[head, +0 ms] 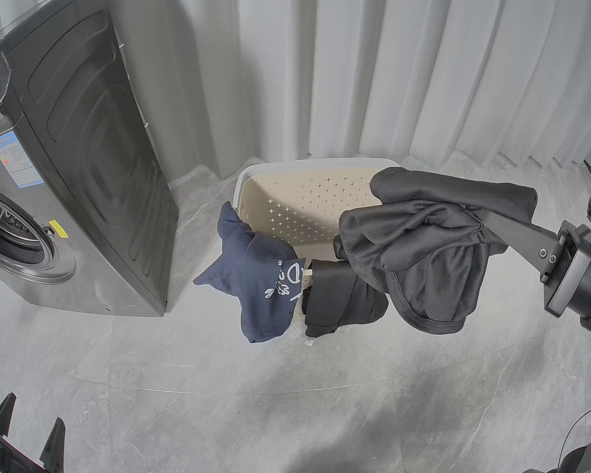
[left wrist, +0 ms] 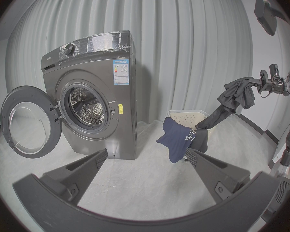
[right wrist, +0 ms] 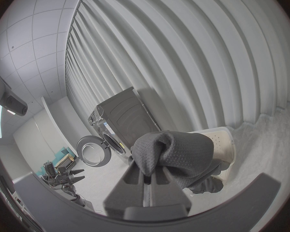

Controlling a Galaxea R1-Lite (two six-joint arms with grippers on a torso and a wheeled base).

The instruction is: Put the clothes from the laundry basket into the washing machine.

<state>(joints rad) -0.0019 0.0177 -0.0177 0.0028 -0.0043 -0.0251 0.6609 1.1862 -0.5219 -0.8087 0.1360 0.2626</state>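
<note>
The grey washing machine [head: 79, 165] stands at the left, its round door [left wrist: 29, 123] swung open and the drum [left wrist: 87, 105] bare. The white laundry basket [head: 308, 192] sits on the floor by the curtain. A navy garment [head: 262, 284] hangs over its front rim. My right gripper [head: 499, 223] is shut on a black garment [head: 427, 251], held up above the basket's right side, with one end still trailing down to the rim [head: 341, 300]. In the right wrist view the fingers [right wrist: 164, 181] pinch that black cloth [right wrist: 177, 155]. My left gripper [left wrist: 145, 158] is open, low at the left, facing the machine.
White curtains [head: 374, 54] close off the back. Grey floor [head: 276, 395] lies open between the machine and the basket. A dark cable [head: 578, 428] runs at the lower right.
</note>
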